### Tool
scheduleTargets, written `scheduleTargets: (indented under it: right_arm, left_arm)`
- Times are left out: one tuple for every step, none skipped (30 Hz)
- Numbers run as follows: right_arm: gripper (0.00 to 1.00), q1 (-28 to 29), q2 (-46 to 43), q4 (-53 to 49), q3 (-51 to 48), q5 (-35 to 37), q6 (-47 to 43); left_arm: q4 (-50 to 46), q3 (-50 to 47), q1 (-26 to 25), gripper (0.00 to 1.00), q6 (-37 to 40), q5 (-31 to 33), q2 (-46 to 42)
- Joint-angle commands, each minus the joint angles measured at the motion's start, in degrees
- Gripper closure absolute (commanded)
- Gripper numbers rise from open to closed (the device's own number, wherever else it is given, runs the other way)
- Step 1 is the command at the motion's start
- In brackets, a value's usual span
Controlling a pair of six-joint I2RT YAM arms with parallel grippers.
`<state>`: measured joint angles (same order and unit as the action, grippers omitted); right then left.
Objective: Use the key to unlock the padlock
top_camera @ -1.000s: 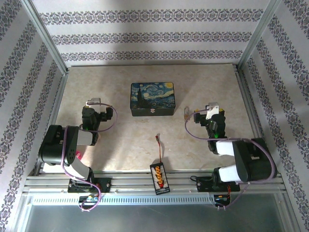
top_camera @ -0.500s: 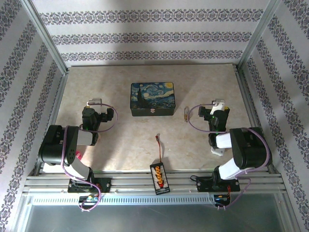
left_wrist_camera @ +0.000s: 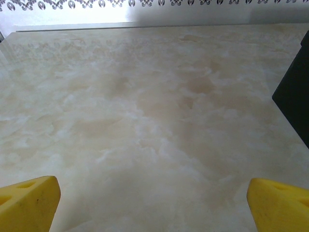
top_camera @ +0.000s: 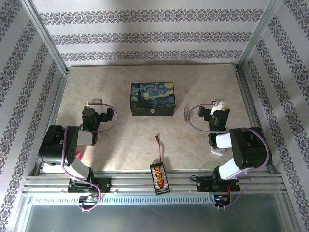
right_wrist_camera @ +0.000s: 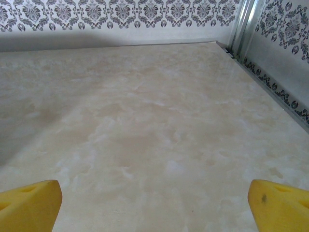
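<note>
- Sitting at the near edge, a black connector board (top_camera: 158, 178) carries yellow sockets; any lettering is too small to read.
- A red-tipped lead (top_camera: 159, 145) runs from it toward the far side.
- Left pincer (top_camera: 93, 102) hovers over the worktop (top_camera: 120, 140), fingers (left_wrist_camera: 29, 203) wide apart.
- Right pincer (top_camera: 217, 103) likewise gapes wide.
- Padlock (top_camera: 187, 113) lies between the right pincer and the starry-night painted box (top_camera: 153, 99); the key cannot be told from it.

- left arm (top_camera: 65, 145): folded close to its base, wrist aimed at the far wall
- left pincer (top_camera: 93, 103): jaws spread wide, yellow fingertips (left_wrist_camera: 29, 203) well apart, nothing held
- right arm (top_camera: 244, 154): folded likewise, elbow out to the right
- right pincer (top_camera: 217, 103): jaws spread wide, empty
</note>
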<state>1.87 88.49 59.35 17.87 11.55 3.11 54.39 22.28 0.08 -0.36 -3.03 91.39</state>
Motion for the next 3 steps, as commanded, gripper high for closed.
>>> scheduleTargets:
  right_arm:
    - [0.02, 0.1, -0.5, 0.3, 0.5, 0.9, 1.2]
    - [0.02, 0.1, -0.5, 0.4, 0.5, 0.9, 1.2]
    - [0.02, 0.1, -0.5, 0.4, 0.5, 0.9, 1.2]
  left_arm:
    - [-0.3, 0.1, 0.6, 0.01, 0.7, -0.8, -0.3]
    - [-0.3, 0.0, 0.6, 0.01, 0.7, -0.8, -0.3]
    - [-0.2, 0.0, 0.6, 0.01, 0.7, -0.8, -0.2]
